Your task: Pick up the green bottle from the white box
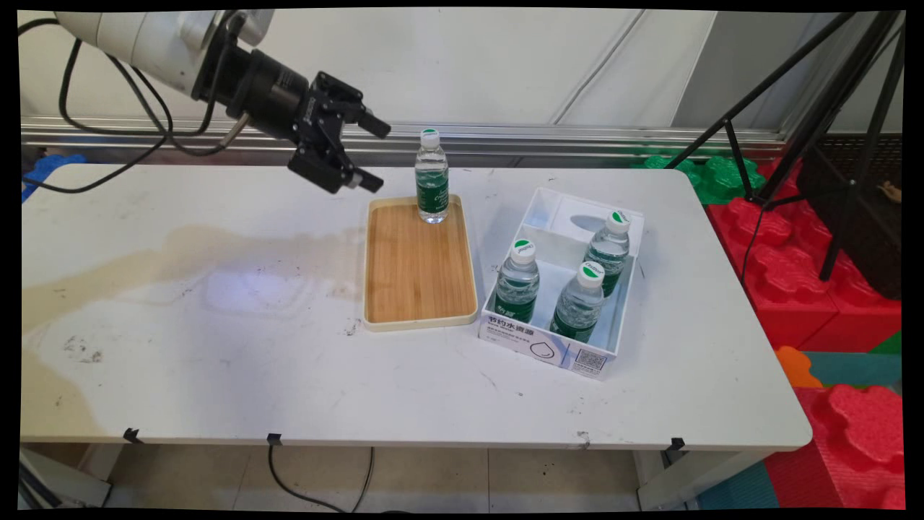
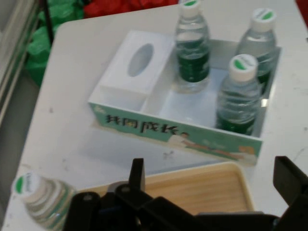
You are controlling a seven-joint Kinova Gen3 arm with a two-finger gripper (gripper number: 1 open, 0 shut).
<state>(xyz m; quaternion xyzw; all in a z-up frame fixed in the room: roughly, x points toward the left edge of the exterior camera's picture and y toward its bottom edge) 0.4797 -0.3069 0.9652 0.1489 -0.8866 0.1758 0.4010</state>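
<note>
The black two-finger gripper (image 1: 375, 155) hangs in the air above the far edge of the white table (image 1: 216, 375), its fingers spread wide with nothing between them. Nearest to it is a clear plastic water bottle with a green label and a green-and-white cap (image 1: 432, 178), which stands upright at the far end of a rectangular bamboo tray with a cream rim (image 1: 419, 271); gripper and bottle are apart. The tray lies near the middle of the table, bare but for that bottle. Just beside the tray, toward the table's right edge, sits a white open cardboard box with black lettering (image 1: 548, 347). Three more upright water bottles of the same kind (image 1: 517, 283) (image 1: 608, 250) (image 1: 579, 303) stand in its larger compartment.
</note>
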